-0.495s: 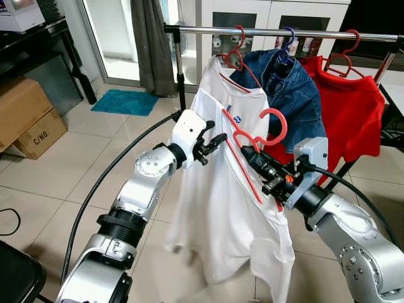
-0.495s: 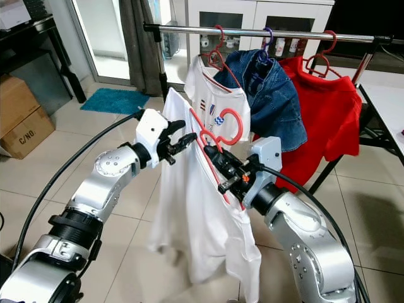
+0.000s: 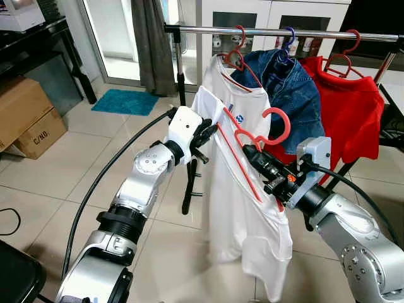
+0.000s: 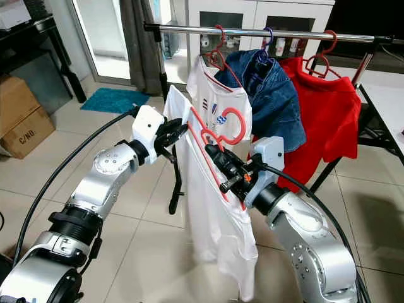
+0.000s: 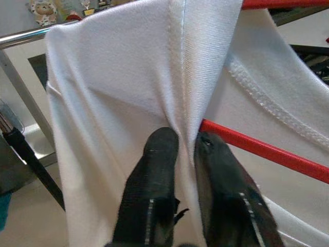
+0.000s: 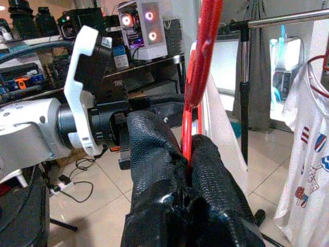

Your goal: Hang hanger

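Carry phase: white T-shirt (image 3: 243,208) on red hanger (image 3: 252,148) is held in the air, in front of and below the chrome rail (image 3: 284,33), not yet hooked. Right tool (image 6: 185,170) clamped on the hanger near the hook base; left tool (image 5: 186,149) pinched shut on the shirt's shoulder fabric. Hanger's long axis runs tilted, sloping down toward the right arm; hook points up. Next, likely: lift, level, drop hook over the rail left of the hung clothes.

free: bare left end of shiny metal rail (image 3: 202,29) | blocked: white shirt (image 3: 237,82), blue denim jacket (image 3: 297,88), red shirt (image 3: 350,107) hanging along it
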Robot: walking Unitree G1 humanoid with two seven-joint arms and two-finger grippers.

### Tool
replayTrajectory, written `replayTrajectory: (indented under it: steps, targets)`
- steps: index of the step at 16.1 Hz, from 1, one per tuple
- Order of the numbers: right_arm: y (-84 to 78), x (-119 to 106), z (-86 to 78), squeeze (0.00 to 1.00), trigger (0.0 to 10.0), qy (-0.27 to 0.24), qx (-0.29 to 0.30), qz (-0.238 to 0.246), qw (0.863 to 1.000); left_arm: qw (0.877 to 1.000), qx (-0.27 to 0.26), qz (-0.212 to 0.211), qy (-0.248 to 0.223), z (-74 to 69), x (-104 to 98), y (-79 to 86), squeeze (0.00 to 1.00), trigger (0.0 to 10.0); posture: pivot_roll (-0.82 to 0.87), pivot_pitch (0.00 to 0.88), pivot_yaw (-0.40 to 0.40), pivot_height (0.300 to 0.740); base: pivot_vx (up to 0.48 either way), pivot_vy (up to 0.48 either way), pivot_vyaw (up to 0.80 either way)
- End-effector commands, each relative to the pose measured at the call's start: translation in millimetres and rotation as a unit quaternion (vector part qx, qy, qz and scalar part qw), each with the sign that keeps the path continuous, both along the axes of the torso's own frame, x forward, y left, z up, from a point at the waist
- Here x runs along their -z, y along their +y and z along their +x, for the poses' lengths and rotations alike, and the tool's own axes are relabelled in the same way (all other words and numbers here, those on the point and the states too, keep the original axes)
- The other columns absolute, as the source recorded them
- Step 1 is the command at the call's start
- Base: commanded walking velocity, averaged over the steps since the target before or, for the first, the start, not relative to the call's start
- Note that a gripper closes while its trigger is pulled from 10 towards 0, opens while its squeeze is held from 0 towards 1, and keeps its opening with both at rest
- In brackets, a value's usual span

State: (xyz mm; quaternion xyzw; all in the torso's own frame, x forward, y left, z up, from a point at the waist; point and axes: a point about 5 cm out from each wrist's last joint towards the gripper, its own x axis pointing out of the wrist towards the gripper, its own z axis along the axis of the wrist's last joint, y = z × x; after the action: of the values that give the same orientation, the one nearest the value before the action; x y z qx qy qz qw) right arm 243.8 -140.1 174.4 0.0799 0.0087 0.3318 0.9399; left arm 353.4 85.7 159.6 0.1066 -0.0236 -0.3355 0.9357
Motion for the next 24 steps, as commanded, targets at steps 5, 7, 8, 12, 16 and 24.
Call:
replayTrajectory:
  steps: [5, 7, 8, 12, 16, 24]
  targets:
    - [-0.9, -10, 1.1, 0.0, 0.0, -0.027, 0.002, -0.011, 1.0, 1.0, -0.011, -0.008, -0.007, 2.5, -6, 7.5, 0.0, 0.0, -0.23, 0.0, 0.05, 0.719, 0.0, 0.0, 0.0]
    - [-8.8, -1, 6.2, 0.0, 0.0, -0.007, 0.033, -0.046, 0.998, 0.999, -0.014, -0.016, -0.026, 2.7, -17, 12.3, 0.0, 0.0, -0.23, 0.0, 0.046, 0.719, 0.0, 0.0, 0.0]
    - [-13.3, 3, 7.5, 0.0, 0.0, 0.001, 0.041, -0.08, 0.996, 0.999, -0.023, -0.018, -0.044, 3.7, -27, 18.2, 0.0, 0.0, -0.23, 0.0, 0.046, 0.719, 0.0, 0.0, 0.0]
    - [-19.4, 17, 2.0, 0.0, 0.0, 0.024, 0.012, -0.157, 0.987, 0.996, -0.039, -0.002, -0.077, 7.6, -53, 34.1, 0.0, 0.0, -0.23, 0.0, 0.047, 0.719, 0.0, 0.0, 0.0]
    - [-21.4, 6, -9.6, 0.0, 0.0, -0.002, -0.041, -0.118, 0.992, 0.981, -0.176, 0.034, -0.076, 26.2, -57, 82.4, 0.0, 0.0, -0.23, 0.0, 0.046, 0.719, 0.0, 0.0, 0.0]
    - [-22.0, -23, 10.5, 0.0, 0.0, -0.045, 0.082, 0.077, 0.993, 0.998, -0.062, -0.007, -0.014, 12.4, -26, 41.4, 0.0, 0.0, -0.23, 0.0, 0.046, 0.719, 0.0, 0.0, 0.0]
